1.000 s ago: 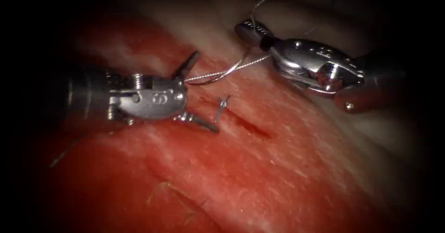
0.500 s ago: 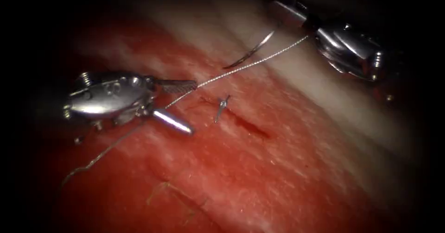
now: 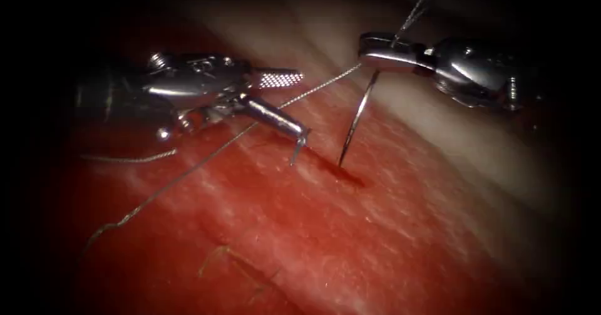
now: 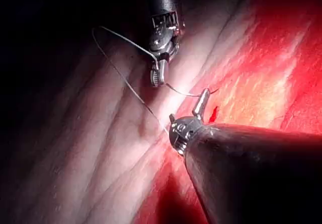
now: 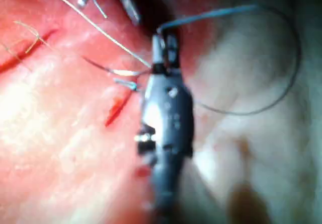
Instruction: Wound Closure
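Since a sec ago the right tool [image 3: 366,44] swung the needle [image 3: 355,122] upright, gripped near its thread end, tip now right at the cut [image 3: 338,172] (touching or in the tissue [image 3: 388,240]? can't tell). Left tool [image 3: 291,102] moved in, jaws open, holding nothing, lower jaw by the old knot [image 3: 299,147]. Thread [image 3: 188,174] trails left.

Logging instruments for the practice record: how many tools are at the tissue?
2. The left claw, open, is left of the cut; the right claw, right of it, holds the needle near its rear end.
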Robot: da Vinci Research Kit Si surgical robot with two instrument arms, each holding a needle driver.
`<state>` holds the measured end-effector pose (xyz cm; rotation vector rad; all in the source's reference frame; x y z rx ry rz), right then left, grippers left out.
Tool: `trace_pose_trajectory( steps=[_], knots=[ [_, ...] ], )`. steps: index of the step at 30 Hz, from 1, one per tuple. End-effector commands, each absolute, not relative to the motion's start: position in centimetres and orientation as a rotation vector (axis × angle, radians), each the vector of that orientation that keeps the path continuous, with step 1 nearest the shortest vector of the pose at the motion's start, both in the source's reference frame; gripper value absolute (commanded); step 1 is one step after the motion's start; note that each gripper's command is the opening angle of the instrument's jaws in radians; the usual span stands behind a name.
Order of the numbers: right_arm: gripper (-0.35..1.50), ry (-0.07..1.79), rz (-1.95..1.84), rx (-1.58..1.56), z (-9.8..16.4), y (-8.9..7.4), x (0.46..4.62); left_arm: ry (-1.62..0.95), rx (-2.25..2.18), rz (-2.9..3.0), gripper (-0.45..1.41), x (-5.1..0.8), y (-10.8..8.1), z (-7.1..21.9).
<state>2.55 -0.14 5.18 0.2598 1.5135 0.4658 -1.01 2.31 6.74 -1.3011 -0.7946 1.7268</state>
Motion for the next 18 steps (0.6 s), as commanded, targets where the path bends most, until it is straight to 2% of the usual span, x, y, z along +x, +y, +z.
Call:
trace_pose_trajectory(
  steps=[1,5,9,18],
  knots=[
    [-0.35,1.519,0.459,0.252,5.23,-0.16,2.62,-0.795,-1.302,1.728,0.86,-1.05,2.30,6.80],
    [-0.35,1.526,0.361,0.165,5.22,-0.15,2.66,-0.817,-1.274,1.689,0.98,-1.09,2.37,6.90],
    [-0.35,1.525,0.247,0.075,5.22,-0.16,2.70,-0.886,-1.272,1.661,0.98,-1.10,2.37,6.89],
    [-0.35,1.543,0.224,0.045,5.10,-0.17,2.92,-0.844,-1.271,1.671,0.94,-1.32,2.30,7.13]
  ],
)
